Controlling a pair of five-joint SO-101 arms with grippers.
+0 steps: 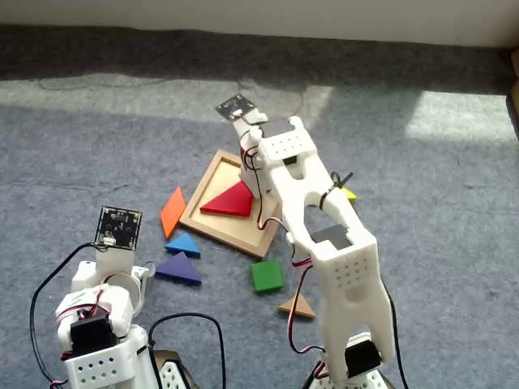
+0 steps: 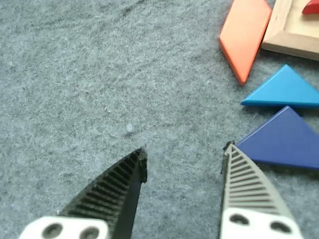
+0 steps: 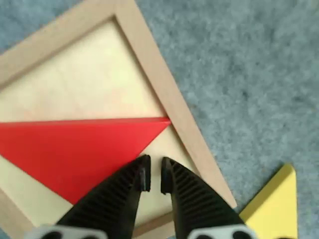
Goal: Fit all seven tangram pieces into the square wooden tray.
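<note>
- Tangram pieces are mostly lying outside the wooden tray (image 1: 220, 234); only the red triangle (image 1: 229, 203) is sitting inside, its tip touching the rim.
- Right tool (image 3: 153, 174) is hanging almost clenched and grasping nothing, with its tips over that triangle's edge. It is probably meant for pushing rather than lifting.
- Left tool (image 2: 184, 159) is hovering released just beside the dark blue triangle (image 2: 284, 139), holding still.
- Grey carpeted desk (image 1: 422, 203) is catching sunlight along its far side.
</note>
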